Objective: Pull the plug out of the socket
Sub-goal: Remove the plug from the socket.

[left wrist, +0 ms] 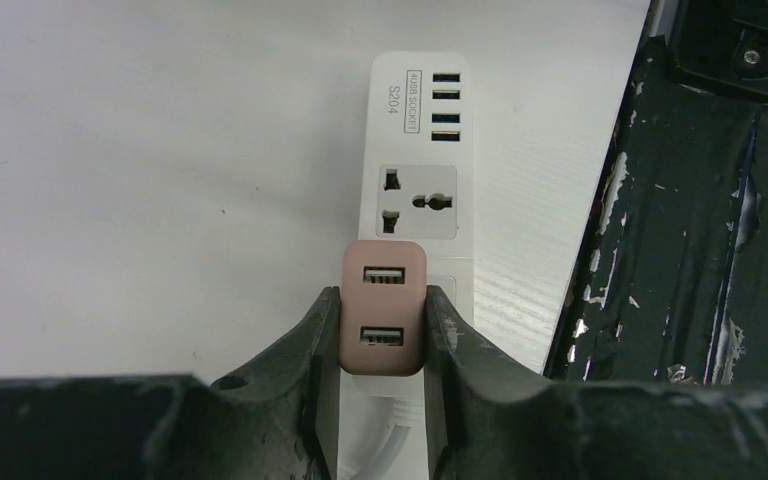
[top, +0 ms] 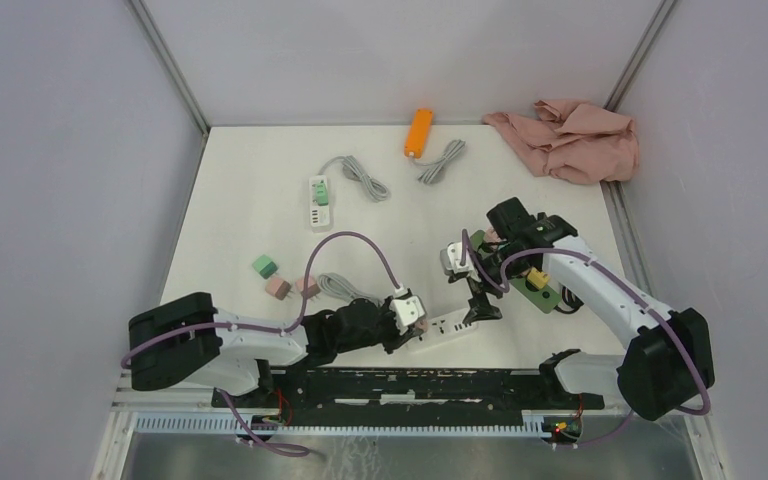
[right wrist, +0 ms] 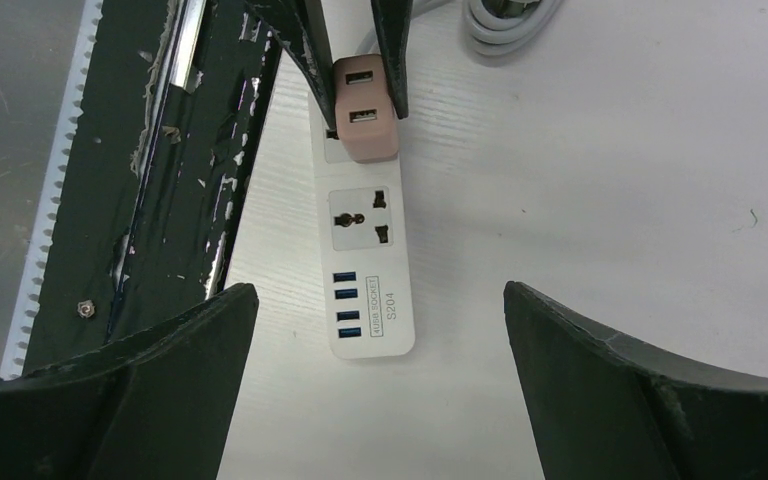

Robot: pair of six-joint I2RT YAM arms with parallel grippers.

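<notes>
- The pink plug [left wrist: 384, 307], a small block with two USB ports on its face, sits low and centre in the left wrist view, pinched between two dark fingers [left wrist: 310, 340].
- The left gripper [top: 415, 318] is clamped narrow on that plug, one finger flat against each side and the port face showing between them.
- The plug stands on the white power strip [left wrist: 418, 150], over the socket nearest the strip's cable end. From here it looks seated, its base against the strip's top face.
- Just above the plug in that view there is a bare universal socket, then a row of four blue USB ports at the strip's far end.
- In the top view the strip lies low and centre, right beside the black rail along the table's [top: 250, 180] near edge.
- The right gripper [right wrist: 378, 290] hangs over the USB end of the strip with its fingers spread wide. One shows at the lower left and one at the lower right of its own view, with nothing between them but the strip below.
- The plug shows at the top centre of the right wrist view, well apart from the right fingers.
- Further up the table lie a green-and-white strip [top: 319, 202], an orange strip [top: 418, 132] and a pink cloth [top: 570, 138] in the upper right corner.
</notes>
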